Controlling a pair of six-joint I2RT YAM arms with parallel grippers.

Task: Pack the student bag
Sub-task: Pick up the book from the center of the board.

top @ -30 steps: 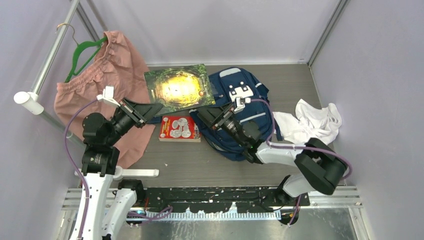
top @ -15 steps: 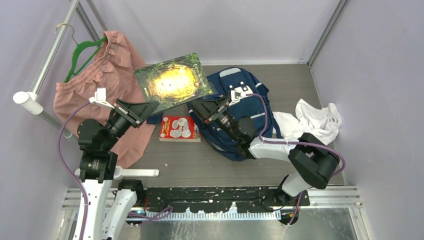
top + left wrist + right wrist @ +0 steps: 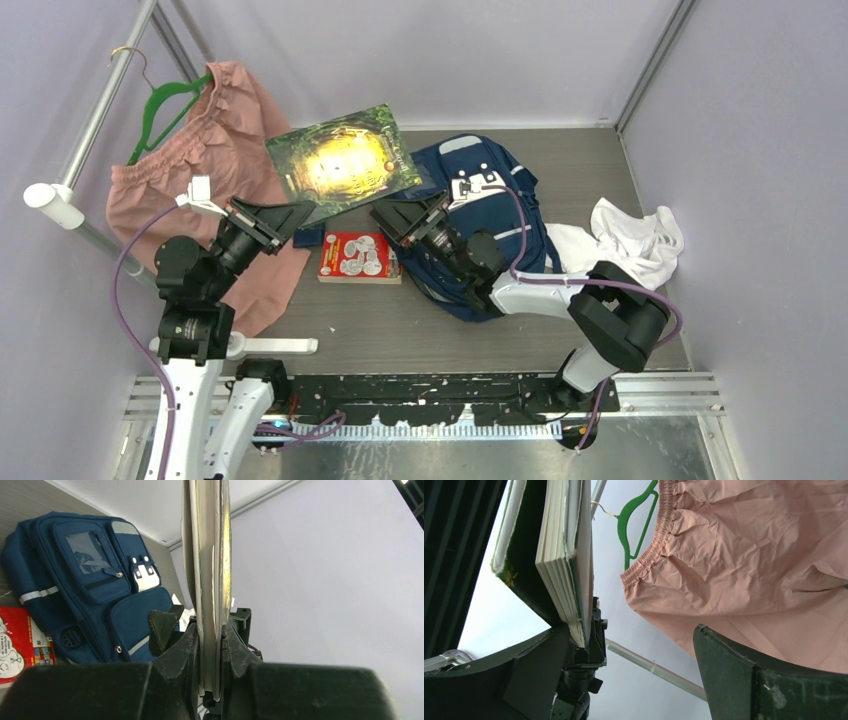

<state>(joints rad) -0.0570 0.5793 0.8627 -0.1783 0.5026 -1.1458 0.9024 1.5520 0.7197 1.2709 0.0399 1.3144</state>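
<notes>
we're holding the green book (image 3: 342, 162) in the left gripper (image 3: 292, 213), fingers (image 3: 187, 650) clamping its lower edge, book standing on edge in the left wrist view and hanging up-left of centre in the top view. right gripper (image 3: 400, 222) is sitting with jaws spread wide, nothing between them, hovering over the left edge of the student bag (image 3: 460, 165) and pointing at the book

student bag is lying flat at centre of the top frame, front pocket up, lower part under the right arm. red booklet (image 3: 358, 256) is lying just beside its left edge, white cloth (image 3: 625, 240) to its right, pink shorts (image 3: 215, 130) on the green hanger (image 3: 165, 105) at upper left

handling: we're reading the bag as soft fabric, light, floppy, no stiffness of its own, so it's likely going to sag and slide rather than stand while we're pushing a rigid book in. mouth probably won't be staying open unaided. best hold looks like the rim of the main opening or the top handle, 1 gripper lifting the flap while the other is feeding the book. can't tell from these views whether the main zip is open

vs 1 s ago: book is sitting higher and further left, off the bag's corner and tilted more; left arm is drawn back toward the left; right gripper is now further left, closer to the book; bag, booklet and cloth aren't moving
</notes>
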